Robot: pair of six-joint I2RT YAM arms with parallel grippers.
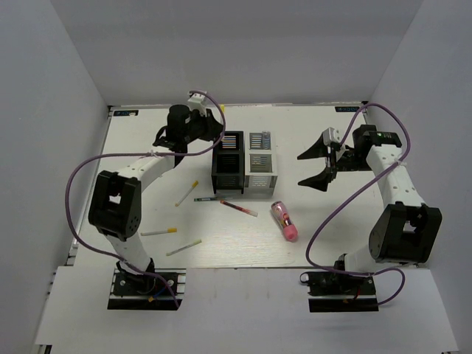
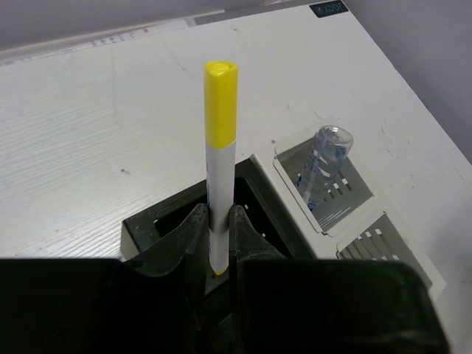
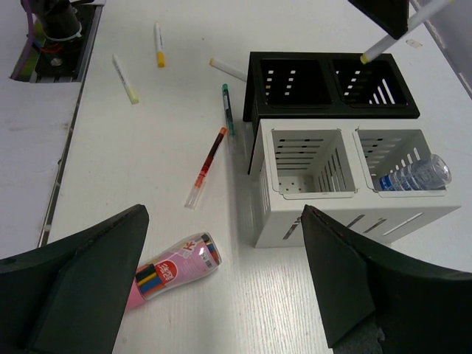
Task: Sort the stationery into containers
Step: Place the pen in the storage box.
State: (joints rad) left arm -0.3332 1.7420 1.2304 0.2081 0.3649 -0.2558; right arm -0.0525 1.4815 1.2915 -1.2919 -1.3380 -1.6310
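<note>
Left wrist view: left tool (image 2: 220,234) pinched on a white yellow-tipped stick (image 2: 220,155), which is held upright with its yellow end up. The black bins (image 2: 155,221) are seen directly beneath the fingers. The white bins (image 2: 289,193) stand touching them on one side, and a clear blue-capped tube (image 2: 324,166) is lodged, leaning, in the far white one

Right wrist view: the held stick's lower tip is seen hanging above the far black compartment, apart from its rim and not yet inside. Right tool (image 3: 221,287) is spread wide with nothing between its fingers, hovering over the bench (image 3: 147,214) near the pink tube (image 3: 173,271)

Lying loose on the bench: three more sticks (image 3: 125,77), a dark pen (image 3: 228,107) just beside the black bins, a red pen (image 3: 206,166) near it, and the pink tube

Step judged in hand: delivery of the stick to the far black bin, with most items unsorted. For the next move, a straight descent is called for until the tip is well inside the walls; only then should the fingers be parted. The stick is slim and tall, so some leaning against a slotted wall is to be expected. The divider between the two black compartments should be kept clear of
</note>
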